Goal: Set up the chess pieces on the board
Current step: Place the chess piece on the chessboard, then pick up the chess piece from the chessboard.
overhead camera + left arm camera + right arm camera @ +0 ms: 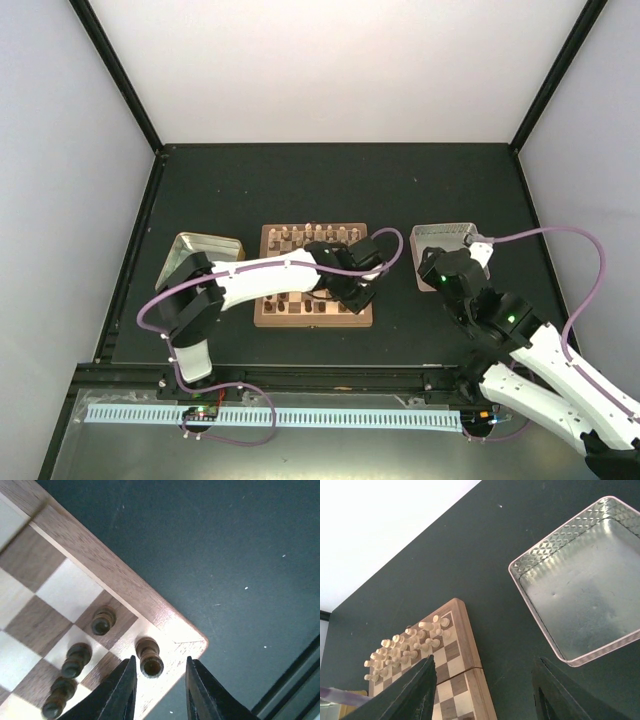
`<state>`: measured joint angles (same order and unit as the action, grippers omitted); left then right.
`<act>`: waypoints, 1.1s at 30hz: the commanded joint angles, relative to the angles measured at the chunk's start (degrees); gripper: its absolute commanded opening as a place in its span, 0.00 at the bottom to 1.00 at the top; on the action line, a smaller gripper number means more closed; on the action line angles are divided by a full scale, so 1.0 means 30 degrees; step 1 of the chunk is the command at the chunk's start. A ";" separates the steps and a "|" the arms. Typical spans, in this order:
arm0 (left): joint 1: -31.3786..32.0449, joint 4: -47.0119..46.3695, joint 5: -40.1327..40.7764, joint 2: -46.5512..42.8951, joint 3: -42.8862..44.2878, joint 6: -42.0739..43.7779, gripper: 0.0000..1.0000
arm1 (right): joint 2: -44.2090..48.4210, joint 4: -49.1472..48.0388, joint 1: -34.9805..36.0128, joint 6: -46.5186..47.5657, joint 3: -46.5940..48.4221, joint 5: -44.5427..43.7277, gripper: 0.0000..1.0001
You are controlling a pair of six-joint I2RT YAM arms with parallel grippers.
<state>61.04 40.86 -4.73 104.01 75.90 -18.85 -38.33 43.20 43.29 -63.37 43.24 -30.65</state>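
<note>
Dark brown chess piece (pixel 150 657) is standing upright on the corner square of the board (pixel 100 570), low in the left wrist view, sitting between the slightly parted jaws of the left gripper (pixel 159 692), apparently ungripped. The right gripper (pixel 482 690) is hanging wide and empty near the tray (pixel 555 540).

**No legible text in any view**

No words, numbers, brands or signs can be read. Nothing legible is found on the board (pixel 110 575), the chess pieces (pixel 149 658), the metal tray (pixel 545 545) or the table (pixel 300 180).
</note>
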 commanded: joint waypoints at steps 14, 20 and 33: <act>-0.5531 -0.1183 0.1544 -0.7847 -0.4528 -0.0223 0.50 | -0.5172 -0.3805 -0.0084 0.3352 0.1298 0.6013 0.54; -0.7110 -0.1568 -0.0221 -0.6437 -0.4974 0.1653 0.50 | -0.7083 -0.4490 -0.0079 0.3393 0.1508 0.6859 0.54; -0.7266 -0.1772 0.0420 -0.1194 -0.1517 0.4471 0.37 | -0.8115 -0.4349 -0.0082 0.3839 0.1723 0.7126 0.53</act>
<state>39.70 36.88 -3.25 97.97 66.72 -9.54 -62.54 30.79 43.24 -53.36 46.52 -9.67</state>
